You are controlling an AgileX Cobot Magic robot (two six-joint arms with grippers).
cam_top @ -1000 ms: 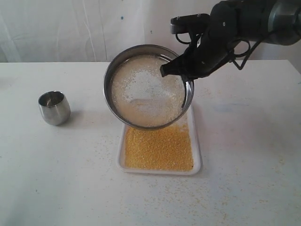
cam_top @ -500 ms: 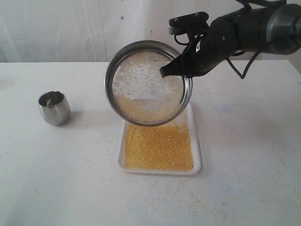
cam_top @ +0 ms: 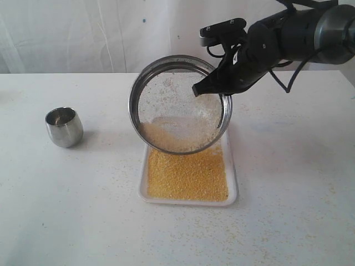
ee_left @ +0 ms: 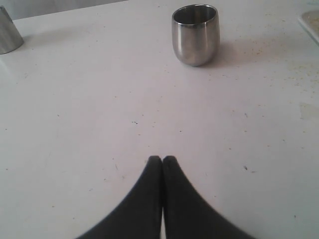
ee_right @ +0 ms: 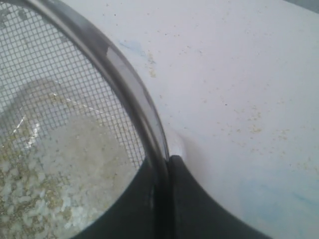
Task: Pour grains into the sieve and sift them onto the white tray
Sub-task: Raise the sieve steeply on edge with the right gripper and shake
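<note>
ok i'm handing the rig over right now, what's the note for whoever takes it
Left gripper: jaws shut, empty, above the table.
Right gripper: jaws shut on the sieve rim, holding it tilted above the white tray.
Done: pouring; fine yellow grains cover the tray; steel cup stands upright at the left, looks empty.
To do: whitish coarse bits lie at the sieve's low edge; probably finish sifting, then set it down.

Far end of the white tray point(cam_top: 233, 183) behind the tilted sieve point(cam_top: 172, 105)
</note>
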